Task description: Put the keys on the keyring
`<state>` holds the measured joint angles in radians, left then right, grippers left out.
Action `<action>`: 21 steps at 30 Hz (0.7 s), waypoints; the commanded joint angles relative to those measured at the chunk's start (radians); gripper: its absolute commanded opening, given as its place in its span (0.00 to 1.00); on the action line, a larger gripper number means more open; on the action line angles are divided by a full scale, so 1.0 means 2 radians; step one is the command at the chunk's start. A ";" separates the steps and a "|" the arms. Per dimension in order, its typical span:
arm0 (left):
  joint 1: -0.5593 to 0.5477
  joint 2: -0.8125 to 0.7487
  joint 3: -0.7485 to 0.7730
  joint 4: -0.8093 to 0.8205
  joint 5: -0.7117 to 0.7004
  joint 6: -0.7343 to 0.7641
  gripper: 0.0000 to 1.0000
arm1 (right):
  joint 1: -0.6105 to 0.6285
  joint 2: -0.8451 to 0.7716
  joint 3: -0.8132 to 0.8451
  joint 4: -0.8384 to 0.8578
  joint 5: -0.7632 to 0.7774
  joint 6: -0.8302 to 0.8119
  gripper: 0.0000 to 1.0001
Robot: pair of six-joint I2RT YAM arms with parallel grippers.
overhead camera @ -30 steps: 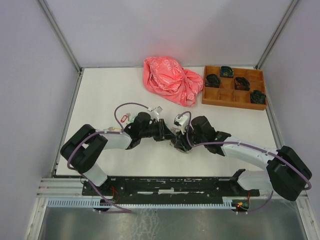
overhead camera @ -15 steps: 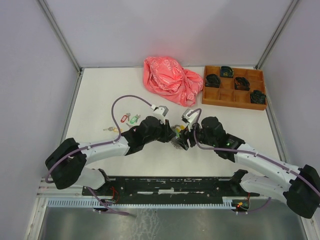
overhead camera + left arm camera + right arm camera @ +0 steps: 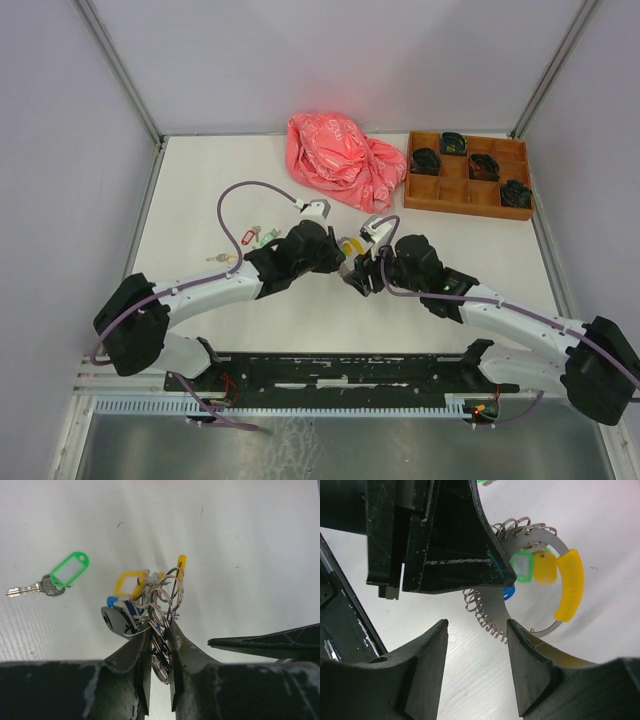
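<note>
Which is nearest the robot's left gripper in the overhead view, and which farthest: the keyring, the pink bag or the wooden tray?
1. keyring: pinched in the left gripper itself, mid-table.
2. pink bag: beyond it, toward the table's far edge.
3. wooden tray: at the far right corner.

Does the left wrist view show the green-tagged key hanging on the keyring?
No, the green-tagged key lies flat on the table, apart from the keyring in the left gripper.
</note>
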<state>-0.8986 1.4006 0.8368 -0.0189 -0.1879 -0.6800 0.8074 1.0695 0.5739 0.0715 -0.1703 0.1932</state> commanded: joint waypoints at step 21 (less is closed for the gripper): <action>0.000 0.050 0.042 -0.006 0.031 -0.148 0.03 | 0.025 0.078 0.007 0.070 0.035 0.080 0.46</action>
<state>-0.8989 1.4998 0.8745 -0.0956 -0.1448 -0.9123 0.8494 1.2106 0.5739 0.1417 -0.1249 0.3305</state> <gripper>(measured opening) 0.229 0.474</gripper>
